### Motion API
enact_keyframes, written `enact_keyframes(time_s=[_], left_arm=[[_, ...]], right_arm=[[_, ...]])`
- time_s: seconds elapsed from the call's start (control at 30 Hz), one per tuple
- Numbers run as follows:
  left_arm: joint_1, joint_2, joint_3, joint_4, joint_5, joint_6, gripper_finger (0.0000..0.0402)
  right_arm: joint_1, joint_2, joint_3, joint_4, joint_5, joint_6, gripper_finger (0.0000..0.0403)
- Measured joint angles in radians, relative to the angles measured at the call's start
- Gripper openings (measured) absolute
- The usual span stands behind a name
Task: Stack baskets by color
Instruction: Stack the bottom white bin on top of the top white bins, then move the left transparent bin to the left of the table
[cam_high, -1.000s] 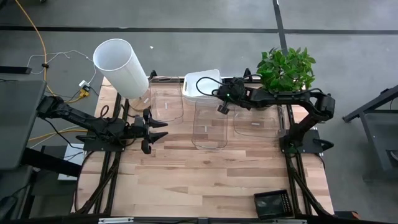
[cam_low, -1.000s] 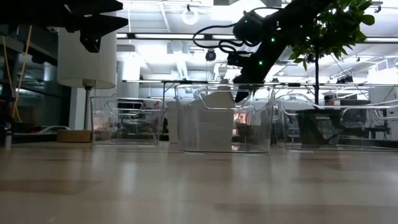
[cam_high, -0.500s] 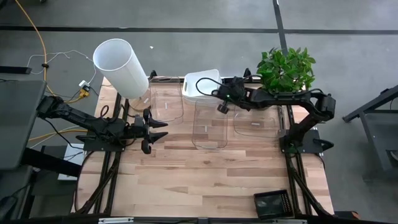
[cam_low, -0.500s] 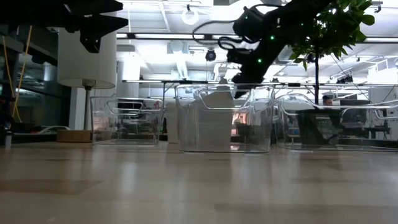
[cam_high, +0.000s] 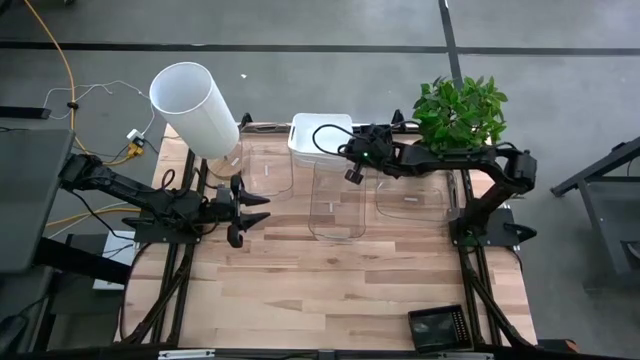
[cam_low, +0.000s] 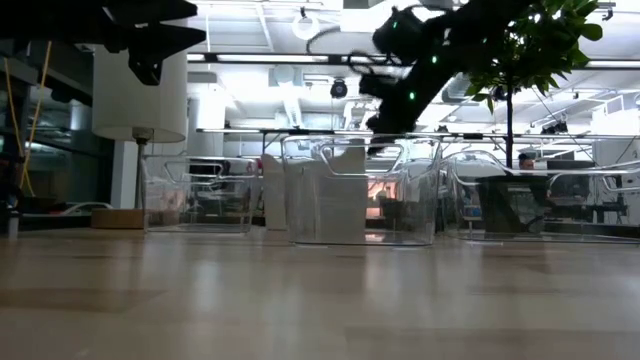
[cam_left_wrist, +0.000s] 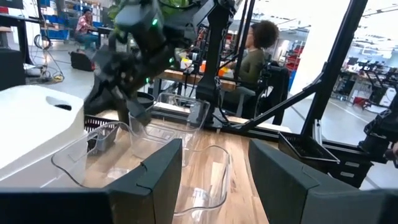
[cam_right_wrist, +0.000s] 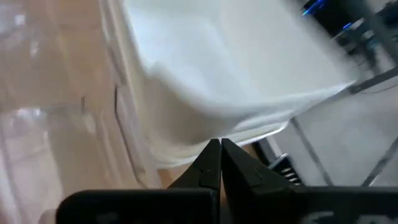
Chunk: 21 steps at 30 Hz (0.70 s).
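A white basket (cam_high: 318, 135) stands at the far middle of the table, and my right gripper (cam_high: 347, 152) is shut at its near right rim. Three clear baskets stand in a row: the left (cam_high: 268, 165), the middle (cam_high: 337, 200) and the right (cam_high: 410, 195). In the low view the white basket (cam_low: 320, 195) shows through the middle clear one. A small black basket (cam_high: 437, 328) lies at the near right corner. My left gripper (cam_high: 258, 208) hovers open and level beside the left clear basket, with nothing between its fingers (cam_left_wrist: 155, 177). My right gripper has the white basket's rim (cam_right_wrist: 214, 132) at the tips of its two shut fingers, near the basket's near right corner. The fingers slant down at it from the table's right. Whether the basket's bottom is wholly on the table, I cannot tell.
A big white cylinder (cam_high: 195, 108) stands at the far left corner and a potted green plant (cam_high: 460, 110) at the far right. The near half of the wooden table (cam_high: 320, 290) holds only the black basket. People sit in the room beyond the table.
The white basket has shifted a little toward the table's left edge, with my right gripper still at its rim. In the low view the right gripper has risen slightly.
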Motion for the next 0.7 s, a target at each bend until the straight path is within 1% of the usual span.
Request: enact_keyframes(time_s=[0.1, 0.2, 0.3, 0.37, 0.47, 0.53, 0.63, 0.7], left_arm=[[0.000, 0.000, 0.000, 0.000, 0.003, 0.001, 0.0172], [0.000, 0.000, 0.000, 0.000, 0.003, 0.003, 0.0172], [0.000, 0.000, 0.000, 0.000, 0.003, 0.003, 0.0172], [0.000, 0.000, 0.000, 0.000, 0.003, 0.002, 0.0172], [0.000, 0.000, 0.000, 0.000, 0.003, 0.001, 0.0172], [0.000, 0.000, 0.000, 0.000, 0.003, 0.000, 0.0172], [0.000, 0.000, 0.000, 0.000, 0.003, 0.001, 0.0172], [0.000, 0.000, 0.000, 0.000, 0.003, 0.000, 0.0172]], right_arm=[[0.014, -0.047, 0.000, 0.007, 0.037, -0.012, 0.0000], [0.014, -0.086, 0.000, 0.012, 0.035, 0.016, 0.0000], [0.013, -0.104, 0.000, 0.028, 0.028, 0.021, 0.0000], [0.013, -0.110, 0.000, 0.051, -0.013, 0.030, 0.0000], [0.009, -0.110, 0.000, 0.072, -0.102, 0.053, 0.0000], [0.007, -0.110, 0.000, 0.070, -0.188, 0.056, 0.0000], [0.012, -0.123, 0.000, 0.061, -0.396, 0.048, 0.0000], [0.037, -0.145, -0.010, 0.079, -0.519, 0.048, 0.0000]])
